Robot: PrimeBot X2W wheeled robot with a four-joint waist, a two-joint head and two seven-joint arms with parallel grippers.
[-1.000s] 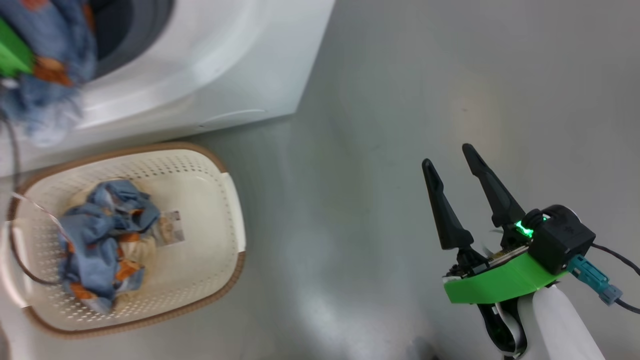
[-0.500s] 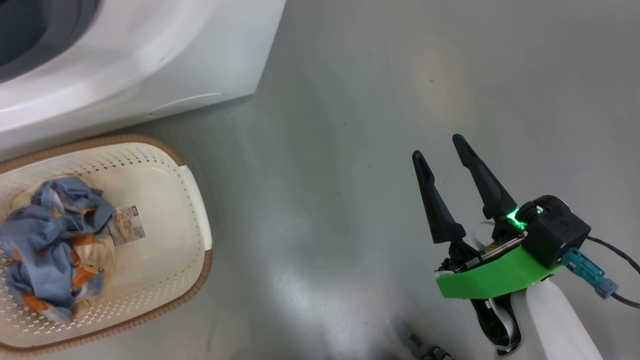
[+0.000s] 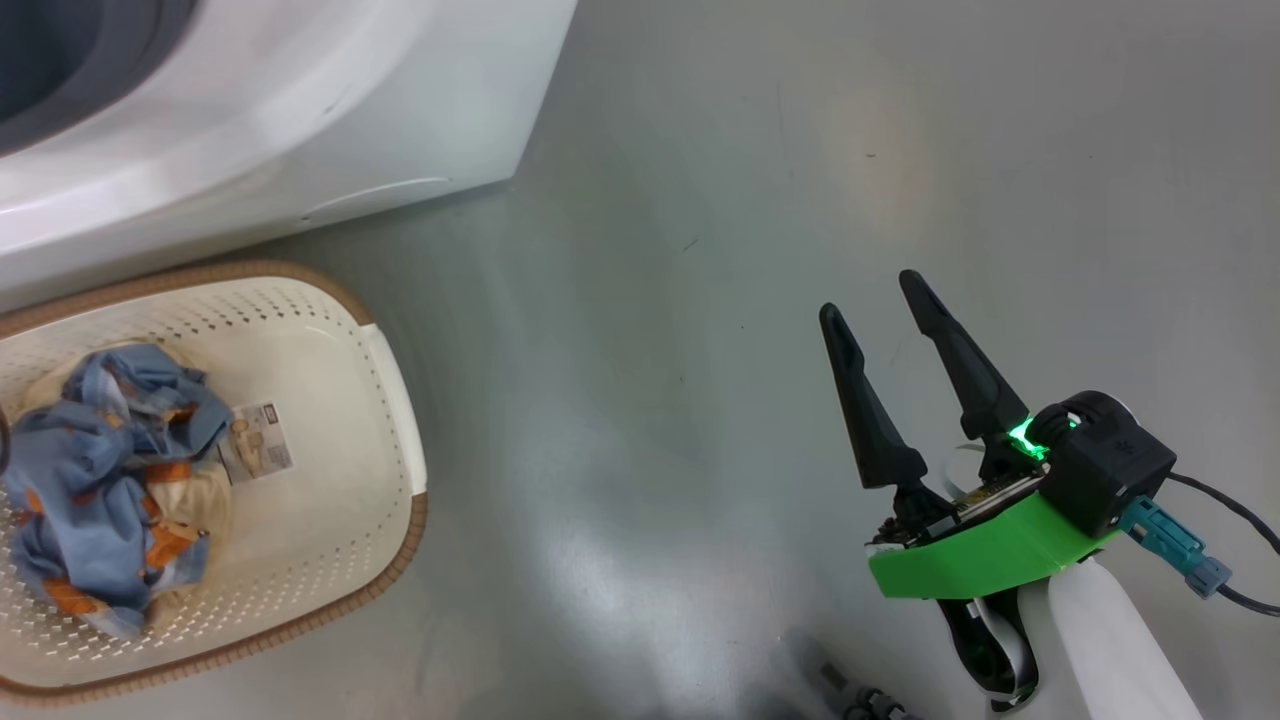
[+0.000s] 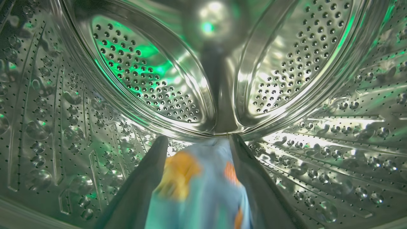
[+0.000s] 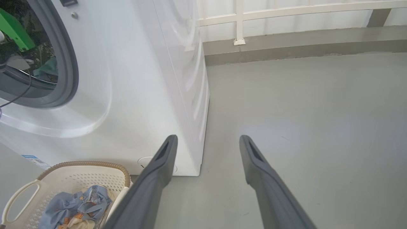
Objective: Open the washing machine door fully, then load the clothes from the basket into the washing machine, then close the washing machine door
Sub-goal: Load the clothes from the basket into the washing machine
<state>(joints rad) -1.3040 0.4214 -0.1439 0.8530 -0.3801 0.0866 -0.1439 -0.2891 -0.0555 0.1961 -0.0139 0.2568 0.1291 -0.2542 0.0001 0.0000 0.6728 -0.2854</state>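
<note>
Inside the washing machine, deep in the shiny steel drum: the left gripper, fingers spread wide, not squeezing. Between those fingers, at 6 o'clock of the left wrist view, one blurry piece of blue cloth with orange spots. Hard to tell if touching the fingers or not.

On the grey floor, at 8 o'clock of the head view, the cream basket with a brown rim. Inside, toward 9 o'clock, a heap of blue and orange clothes, just beside a small sticker. At 11 o'clock, the white washing machine, close to the basket.

At 4 o'clock, the right gripper, opened wide, holding nothing, well apart from the basket.

In the right wrist view, at 10 o'clock, the grey rubber ring, with a green part of the left arm inside.
</note>
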